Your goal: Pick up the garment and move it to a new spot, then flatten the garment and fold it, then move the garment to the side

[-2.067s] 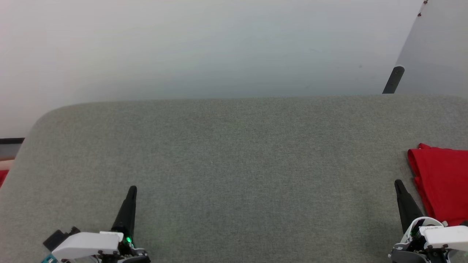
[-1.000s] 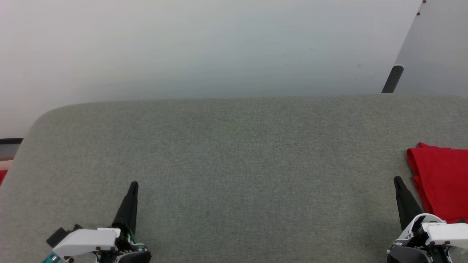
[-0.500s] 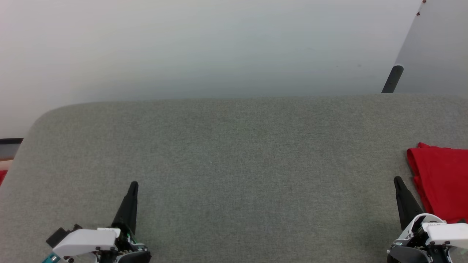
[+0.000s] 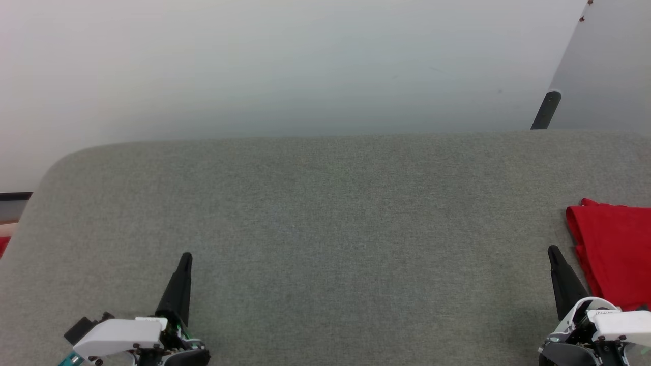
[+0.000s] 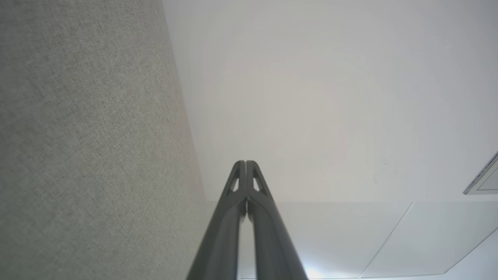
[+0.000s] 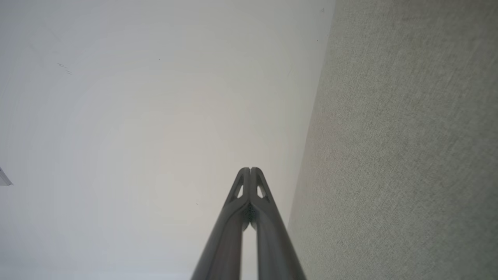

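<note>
The garment [image 4: 618, 254] lies just right of our right gripper [image 4: 552, 250], far from our left gripper [image 4: 186, 256]. Both pairs of jaws are pinched together, empty.

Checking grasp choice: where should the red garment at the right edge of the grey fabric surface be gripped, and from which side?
Likely the rounded left fold of the red garment, approached from the left by the right gripper, which sits just beside it. That fold looks thick and raised; the rest runs out of frame. The gripper is shut and must open first.
</note>
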